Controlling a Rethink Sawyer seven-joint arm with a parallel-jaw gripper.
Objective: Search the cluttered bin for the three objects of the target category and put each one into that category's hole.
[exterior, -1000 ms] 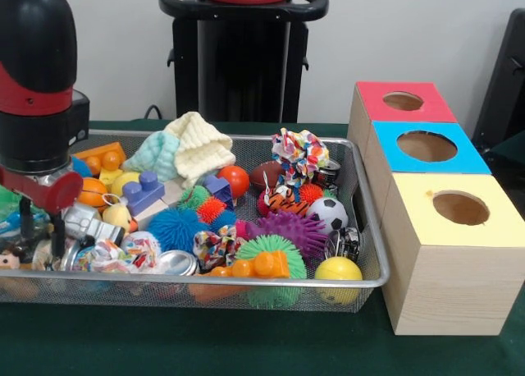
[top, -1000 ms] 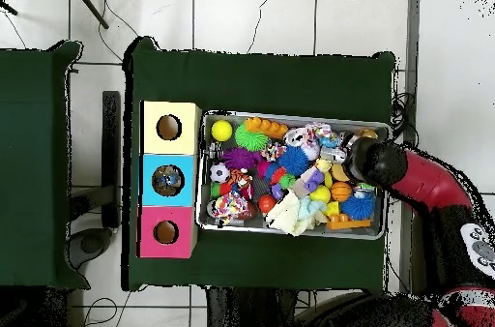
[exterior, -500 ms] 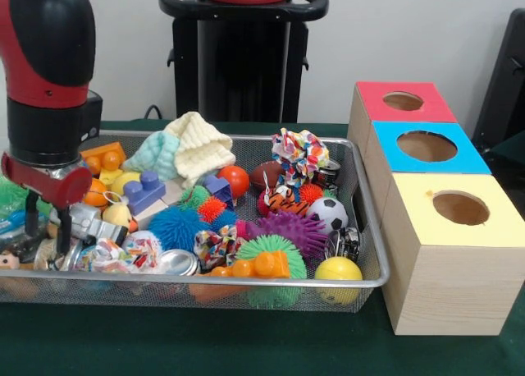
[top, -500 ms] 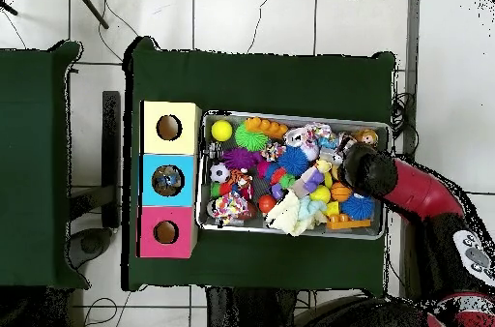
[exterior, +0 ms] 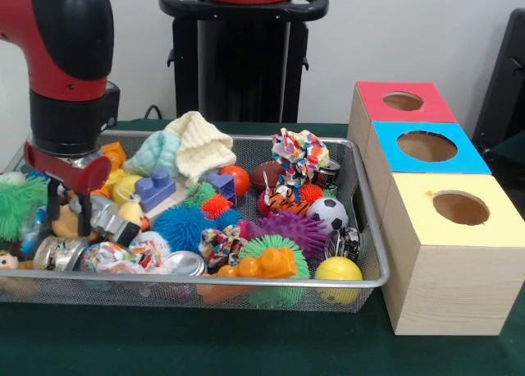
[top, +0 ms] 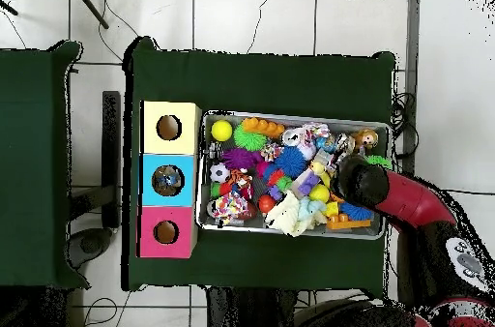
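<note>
A wire mesh bin (exterior: 246, 282) holds a jumble of toys: spiky balls in blue (exterior: 179, 226), purple (exterior: 291, 228) and green (exterior: 18, 204), a soccer ball (exterior: 328, 213), a yellow ball (exterior: 338, 269), a blue block (exterior: 156, 187), knitted cloths (exterior: 201, 146) and metal cans. My gripper (exterior: 68, 212) hangs open at the bin's left end. Its fingers straddle a tan toy beside a silver metal piece (exterior: 107, 216). In the overhead view the arm (top: 372, 183) covers the gripper over the bin (top: 290, 115).
Three wooden boxes stand right of the bin, each with a round hole: red (exterior: 402, 102), blue (exterior: 426, 146) and yellow (exterior: 459, 208). From above they are yellow (top: 169, 128), blue (top: 167, 180) and red (top: 165, 232). Green cloth covers the table.
The arm has shifted rightward along the bin's left end, uncovering the green spiky ball at the far left. The fingers keep the same gap.
</note>
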